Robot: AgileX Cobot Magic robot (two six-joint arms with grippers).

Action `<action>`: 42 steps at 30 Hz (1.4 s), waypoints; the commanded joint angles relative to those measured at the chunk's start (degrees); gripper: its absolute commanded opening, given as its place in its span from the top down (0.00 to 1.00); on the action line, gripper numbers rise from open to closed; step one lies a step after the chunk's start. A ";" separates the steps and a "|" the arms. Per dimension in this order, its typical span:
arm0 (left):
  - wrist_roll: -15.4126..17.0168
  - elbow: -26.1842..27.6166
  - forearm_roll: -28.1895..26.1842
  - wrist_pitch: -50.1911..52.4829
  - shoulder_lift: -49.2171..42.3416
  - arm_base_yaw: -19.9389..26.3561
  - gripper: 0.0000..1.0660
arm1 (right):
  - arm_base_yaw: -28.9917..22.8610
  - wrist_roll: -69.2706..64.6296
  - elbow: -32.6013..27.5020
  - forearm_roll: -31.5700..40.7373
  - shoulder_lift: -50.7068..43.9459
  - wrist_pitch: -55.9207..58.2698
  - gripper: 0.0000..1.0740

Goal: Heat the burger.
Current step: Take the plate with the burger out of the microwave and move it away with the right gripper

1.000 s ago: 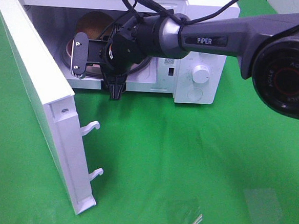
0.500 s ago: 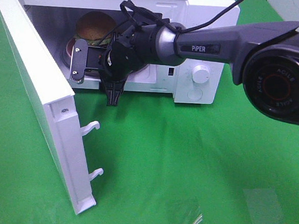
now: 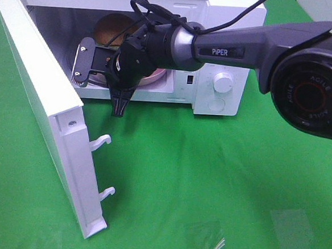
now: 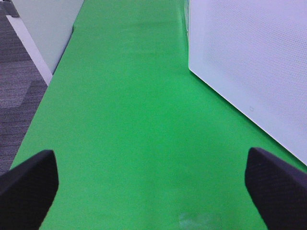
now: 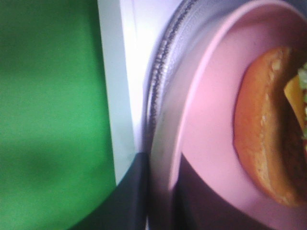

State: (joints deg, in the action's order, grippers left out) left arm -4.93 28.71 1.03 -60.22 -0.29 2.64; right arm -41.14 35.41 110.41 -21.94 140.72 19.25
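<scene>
The burger [image 3: 110, 27] [image 5: 268, 129], with its golden-brown bun, lies on a pink plate [image 3: 156, 73] [image 5: 211, 96] inside the open white microwave [image 3: 232, 26]. My right arm [image 3: 177, 42] reaches across from the right to the oven's front opening and hides much of the plate. In the right wrist view my right gripper [image 5: 163, 160] has its dark fingers [image 5: 129, 196] close together on either side of the plate's rim, beside the glass turntable [image 5: 160, 96]. My left gripper [image 4: 153, 191] stands open over bare green cloth, out of the exterior high view.
The microwave door [image 3: 37, 92] is swung wide open to the left, with two latch hooks [image 3: 102, 140] sticking out. A control knob [image 3: 222, 81] sits on the right panel. A clear plastic scrap [image 3: 215, 242] lies near the front. A white microwave panel [image 4: 249, 62] stands beside my left gripper.
The right gripper's jaws have come together at the plate's rim, and the wrist has shifted a little to the left at the oven opening. The left gripper has not moved.
</scene>
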 commanded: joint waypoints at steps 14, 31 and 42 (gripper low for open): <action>-0.06 -0.11 0.06 0.74 -1.09 0.06 0.08 | 0.52 8.48 -0.52 6.99 -5.16 11.06 1.00; -0.06 -0.11 0.06 0.74 -1.09 0.06 0.08 | 3.84 32.26 -17.82 13.01 -15.87 -2.12 1.00; -0.06 -0.11 0.06 0.74 -1.09 0.06 0.08 | 3.84 35.07 -24.06 14.09 -20.74 -10.03 1.00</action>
State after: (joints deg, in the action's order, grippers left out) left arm -4.93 28.71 1.03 -60.22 -0.29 2.64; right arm -38.04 70.65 86.12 -7.39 121.93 12.43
